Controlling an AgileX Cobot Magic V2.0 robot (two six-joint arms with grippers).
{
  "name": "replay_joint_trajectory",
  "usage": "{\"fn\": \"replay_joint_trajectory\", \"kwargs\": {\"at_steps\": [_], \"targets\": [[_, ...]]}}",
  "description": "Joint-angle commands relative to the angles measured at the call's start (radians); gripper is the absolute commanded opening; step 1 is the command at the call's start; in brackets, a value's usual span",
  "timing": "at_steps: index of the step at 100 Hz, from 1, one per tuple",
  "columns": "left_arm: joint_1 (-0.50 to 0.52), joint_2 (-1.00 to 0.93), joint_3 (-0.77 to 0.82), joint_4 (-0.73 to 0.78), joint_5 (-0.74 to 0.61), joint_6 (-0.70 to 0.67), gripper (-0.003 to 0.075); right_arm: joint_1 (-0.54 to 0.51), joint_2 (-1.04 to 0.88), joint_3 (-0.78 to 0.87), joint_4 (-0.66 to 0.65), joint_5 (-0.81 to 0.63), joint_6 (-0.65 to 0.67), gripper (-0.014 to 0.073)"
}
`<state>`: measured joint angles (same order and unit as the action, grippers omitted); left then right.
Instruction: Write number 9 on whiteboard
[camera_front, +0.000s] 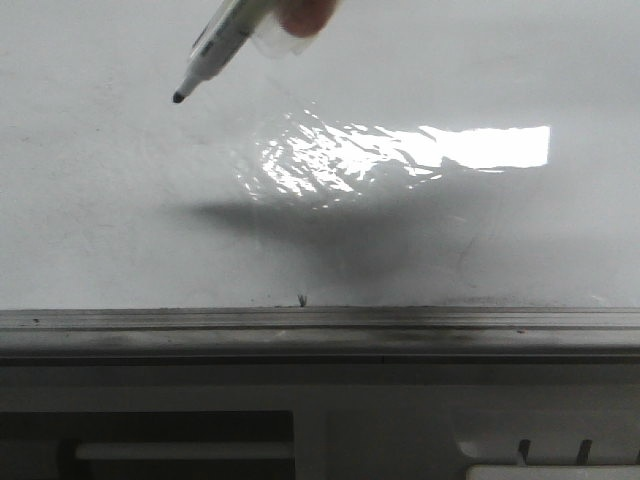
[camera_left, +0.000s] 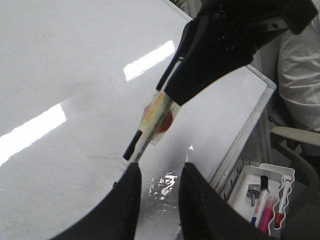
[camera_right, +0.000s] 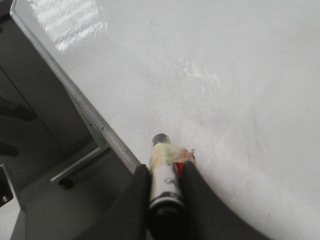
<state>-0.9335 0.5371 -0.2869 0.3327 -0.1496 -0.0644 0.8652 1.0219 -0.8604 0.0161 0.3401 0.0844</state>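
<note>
The whiteboard (camera_front: 100, 200) is glossy with bright glare, and no number 9 or other drawn line shows on it. My right gripper (camera_right: 166, 170) is shut on a white marker pen (camera_right: 167, 185) with tape round its barrel. In the front view the pen (camera_front: 220, 45) slants down to the left at the top, its black tip bare and held above the board, its shadow well apart from it. In the left wrist view the right gripper (camera_left: 167, 97) holds the pen (camera_left: 150, 125) just beyond my left gripper (camera_left: 159, 170), which is open and empty over the board (camera_left: 75, 60).
A grey metal rail (camera_front: 320, 325) runs along the board's near edge, with a beige-grey slotted panel (camera_front: 380, 430) below it. A white tray (camera_left: 267, 205) holding spare markers hangs beside the board. A person in white (camera_left: 300, 75) sits past that edge.
</note>
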Motion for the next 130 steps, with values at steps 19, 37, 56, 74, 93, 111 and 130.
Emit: {"fn": "replay_joint_trajectory", "kwargs": {"at_steps": [19,37,56,74,93,111,130], "targets": [[-0.006,0.001,-0.028,-0.058,-0.071,-0.012,0.0179,-0.111,0.027,-0.088,0.005,-0.017,0.041,-0.0060],[-0.006,0.006,-0.028,-0.058,-0.076,-0.012,0.0179,-0.141,0.074,-0.140,0.006,-0.002,0.041,-0.0058],[-0.006,0.006,-0.028,-0.058,-0.076,-0.010,0.0178,-0.166,0.123,-0.200,0.006,0.010,0.041,-0.0058],[-0.006,0.006,-0.028,-0.058,-0.076,-0.010,0.0178,-0.180,0.237,-0.288,0.006,0.021,0.039,-0.0059],[-0.006,0.006,-0.028,-0.058,-0.078,-0.010,0.0178,-0.148,0.297,-0.314,0.028,0.155,0.031,-0.0059],[-0.006,0.006,-0.028,-0.058,-0.078,-0.010,0.0178,-0.152,0.224,-0.316,-0.024,0.215,0.031,-0.0058],[-0.006,0.006,-0.028,-0.058,-0.078,-0.010,0.0178,-0.172,0.217,-0.371,-0.044,0.227,0.031,-0.0058]]}}
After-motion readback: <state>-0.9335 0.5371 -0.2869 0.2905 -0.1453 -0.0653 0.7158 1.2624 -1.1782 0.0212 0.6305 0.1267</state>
